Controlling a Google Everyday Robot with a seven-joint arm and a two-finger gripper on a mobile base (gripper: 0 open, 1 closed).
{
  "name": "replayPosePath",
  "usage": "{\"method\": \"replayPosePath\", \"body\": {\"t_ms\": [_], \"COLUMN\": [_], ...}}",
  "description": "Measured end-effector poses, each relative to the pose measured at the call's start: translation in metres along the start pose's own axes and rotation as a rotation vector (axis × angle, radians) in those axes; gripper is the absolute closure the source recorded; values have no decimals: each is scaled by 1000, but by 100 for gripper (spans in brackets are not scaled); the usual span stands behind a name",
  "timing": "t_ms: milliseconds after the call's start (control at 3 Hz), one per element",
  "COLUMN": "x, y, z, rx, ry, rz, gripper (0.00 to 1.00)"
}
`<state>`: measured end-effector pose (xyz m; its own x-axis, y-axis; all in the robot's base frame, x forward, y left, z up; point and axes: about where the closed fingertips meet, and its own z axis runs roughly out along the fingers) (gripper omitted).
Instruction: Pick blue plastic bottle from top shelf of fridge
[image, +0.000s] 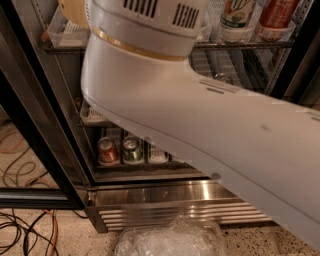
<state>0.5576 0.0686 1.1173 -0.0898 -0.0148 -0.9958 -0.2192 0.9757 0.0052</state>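
White arm (200, 125) slants up across fridge (165, 197); gripper beyond top edge, jaws' state untellable.

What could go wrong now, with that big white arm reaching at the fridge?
1. The arm hides most of the top shelf, and the claw is out of sight above, so a grab may miss unseen.
2. The green-label bottle and red-label bottle stand close by; the arm might knock them.

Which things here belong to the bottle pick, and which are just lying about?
Job: fridge, top shelf, robot arm; gripper and blue plastic bottle not in view, somewhere past the arm's top end.
Lying about: green-and-white-labelled bottle, red-labelled bottle, cans lower down, floor cables, clear plastic container.
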Motion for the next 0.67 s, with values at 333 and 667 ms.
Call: {"method": "replayPosePath", "body": {"t_ms": [333,667], "x": [-1,12], "y": [10,23], "z": [-1,9], "rx": [2,25], "ry": [-7,-1], "rz": [-12,-16], "gripper": [0,0]}}
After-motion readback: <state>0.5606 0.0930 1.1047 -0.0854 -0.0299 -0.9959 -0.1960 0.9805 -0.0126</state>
